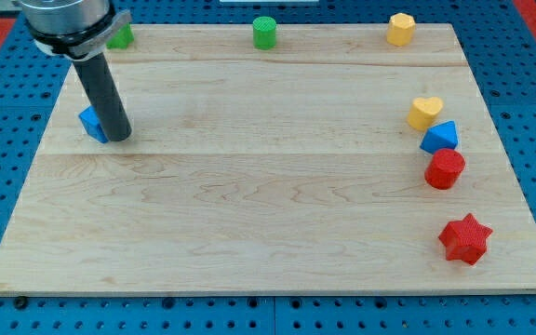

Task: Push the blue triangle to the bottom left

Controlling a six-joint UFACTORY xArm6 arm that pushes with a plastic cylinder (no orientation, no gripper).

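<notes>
A blue triangle-like block [440, 137] lies near the view's right edge of the wooden board [249, 214], touching a yellow heart [424, 113] above it and a red rounded block [445, 168] below it. A second blue block [90, 123] lies at the view's left, partly hidden by the rod, so I cannot make out its shape. My tip [119, 137] rests on the board against this left blue block's right side, far from the right-hand blue block.
A green block [120, 37] sits at the top left, partly behind the arm. A green cylinder [264, 33] is at top centre. A yellow hexagon [400, 29] is at top right. A red star [464, 239] lies at bottom right.
</notes>
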